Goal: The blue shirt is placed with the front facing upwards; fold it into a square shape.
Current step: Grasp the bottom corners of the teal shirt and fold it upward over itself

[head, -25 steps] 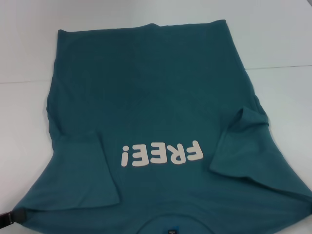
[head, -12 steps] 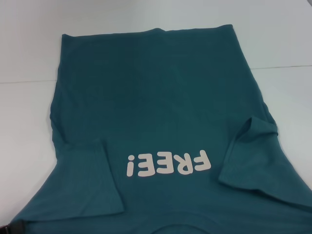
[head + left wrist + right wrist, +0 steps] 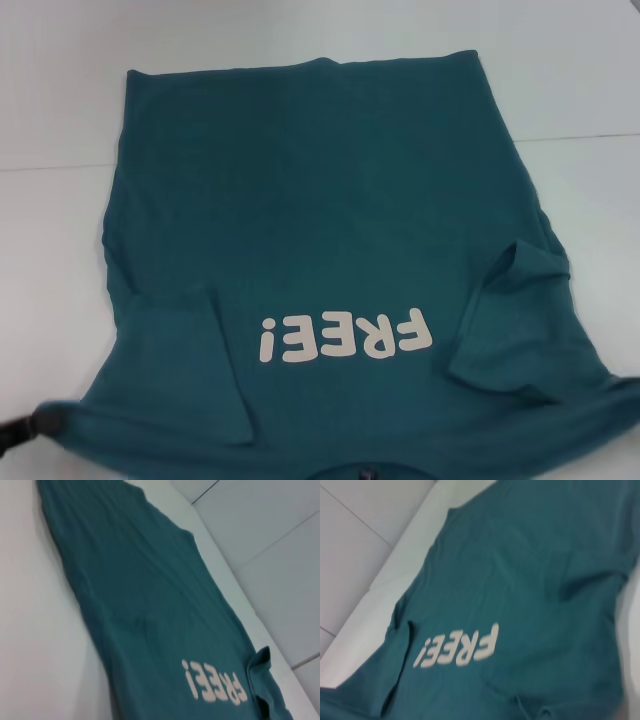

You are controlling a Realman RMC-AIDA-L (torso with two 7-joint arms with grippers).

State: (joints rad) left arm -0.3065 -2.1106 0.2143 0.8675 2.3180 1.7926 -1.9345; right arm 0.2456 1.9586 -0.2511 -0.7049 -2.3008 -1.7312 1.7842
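Left end effector (image 3: 22,430) sits at the shirt's near-left corner, can't tell its grip; right one's out of sight.
Blue shirt (image 3: 320,220) lies face-up on the white tabletop (image 3: 60,260), sleeves flipped inward, so most folding's left.

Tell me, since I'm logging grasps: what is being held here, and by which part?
The left tool meets the blue shirt at its near left shoulder corner, which is bunched there, suggesting a hold. A grip cannot be confirmed. The right tool is out of view.
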